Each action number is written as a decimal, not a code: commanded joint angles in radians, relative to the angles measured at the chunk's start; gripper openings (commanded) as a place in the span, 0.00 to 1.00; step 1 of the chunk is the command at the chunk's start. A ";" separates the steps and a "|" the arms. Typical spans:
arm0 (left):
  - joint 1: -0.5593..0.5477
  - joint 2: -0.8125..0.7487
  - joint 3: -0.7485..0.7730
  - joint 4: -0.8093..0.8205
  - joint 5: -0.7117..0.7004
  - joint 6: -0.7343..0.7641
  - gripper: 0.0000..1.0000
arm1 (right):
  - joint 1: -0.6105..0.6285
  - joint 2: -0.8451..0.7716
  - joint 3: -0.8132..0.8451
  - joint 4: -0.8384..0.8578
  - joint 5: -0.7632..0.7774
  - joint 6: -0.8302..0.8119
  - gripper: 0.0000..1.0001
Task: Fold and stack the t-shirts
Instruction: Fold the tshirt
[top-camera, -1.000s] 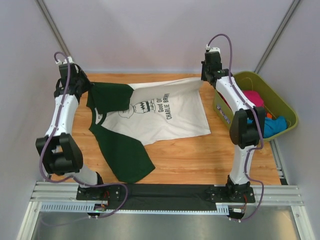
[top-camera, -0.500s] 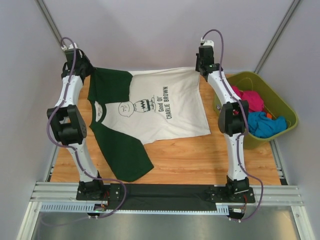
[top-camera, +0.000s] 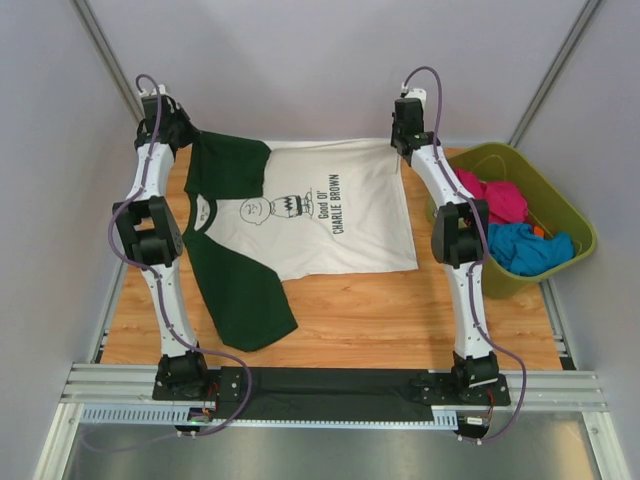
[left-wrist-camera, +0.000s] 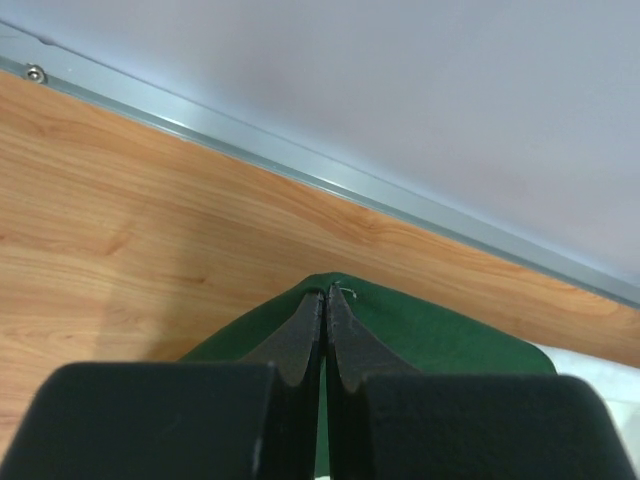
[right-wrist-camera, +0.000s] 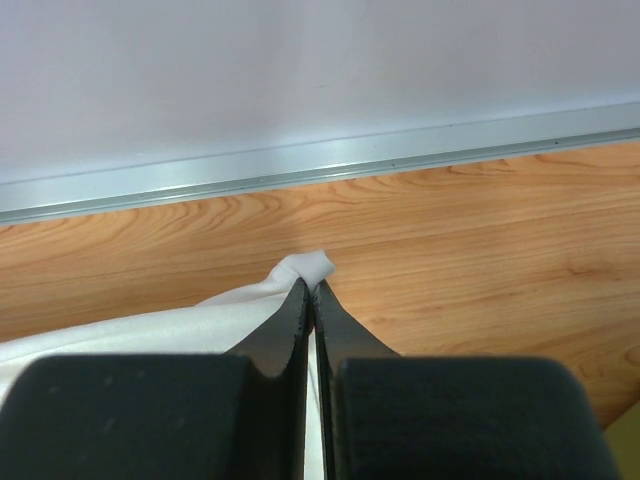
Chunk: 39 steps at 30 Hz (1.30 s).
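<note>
Table (top-camera: 400, 310): t-shirt (top-camera: 300, 240) in both hands (left-wrist-camera: 325, 296) (right-wrist-camera: 311, 286)

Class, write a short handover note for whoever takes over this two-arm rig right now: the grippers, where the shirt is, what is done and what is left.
Left gripper: shut on the t-shirt at its far green sleeve.
Right gripper: shut on the far white hem corner.
T-shirt: spread print-up on the table, with its far edge pinched at both ends and its near sleeve sprawled toward the arms.
Tub, on the right: holds a pink garment and a blue garment.
Done: shirt spread out.
Left: every fold, then stacking.
</note>
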<state>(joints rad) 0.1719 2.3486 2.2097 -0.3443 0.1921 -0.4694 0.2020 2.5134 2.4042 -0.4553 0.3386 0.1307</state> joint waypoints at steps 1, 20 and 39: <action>0.011 -0.029 0.038 0.004 0.027 -0.006 0.00 | -0.019 -0.021 0.035 0.015 0.063 -0.006 0.00; 0.048 -0.238 -0.177 -0.082 0.101 0.018 0.00 | -0.021 -0.114 -0.076 0.015 0.089 -0.055 0.00; 0.060 -0.319 -0.263 -0.197 0.052 0.029 0.00 | -0.019 -0.214 -0.243 -0.056 0.082 -0.029 0.00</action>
<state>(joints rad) 0.2035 2.0979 1.9537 -0.5423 0.2874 -0.4614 0.1986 2.3695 2.1826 -0.4866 0.3759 0.1040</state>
